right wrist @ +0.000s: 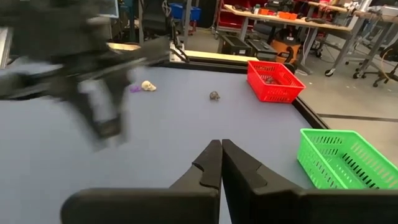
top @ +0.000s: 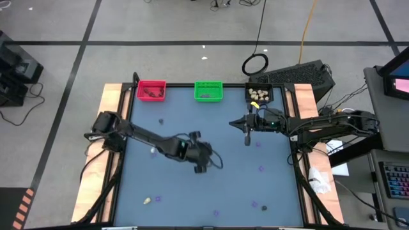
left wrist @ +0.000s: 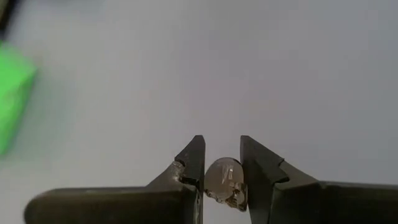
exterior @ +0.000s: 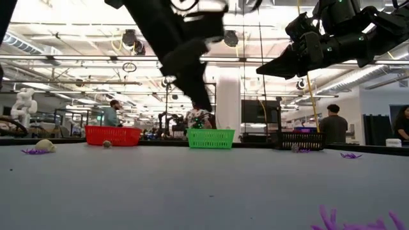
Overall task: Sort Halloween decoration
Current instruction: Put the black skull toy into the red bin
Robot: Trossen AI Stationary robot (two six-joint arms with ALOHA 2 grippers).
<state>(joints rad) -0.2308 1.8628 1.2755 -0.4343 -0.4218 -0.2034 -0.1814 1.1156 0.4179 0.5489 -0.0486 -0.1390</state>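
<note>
Halloween decoration, one piece, sits pinched between the fingers of my left hand (left wrist: 222,177): a small pale grey lump (left wrist: 224,181), rounded and glossy, with hollows that suggest a tiny skull. From above, that hand (top: 203,160) hangs over the middle of the desk (top: 268,191), clear of all three bins.

I judge the step in hand to be the carry after a pickup. The next move calls for choosing the matching bin and travelling to the far edge without loosening the pinch. The black bin (top: 259,94) holds cream lumps, the red bin (top: 151,89) dark ones, the green bin (top: 208,91) something dark I cannot identify. The piece's grey tone makes the choice uncertain.

My right hand (right wrist: 221,163) is pressed together, holding nothing, and waits above the desk near the black bin.

Unsorted pieces remain: a cream lump (top: 147,200) and purple bits (top: 261,169) on the near half, and a dark lump (top: 161,120) near the red bin.
</note>
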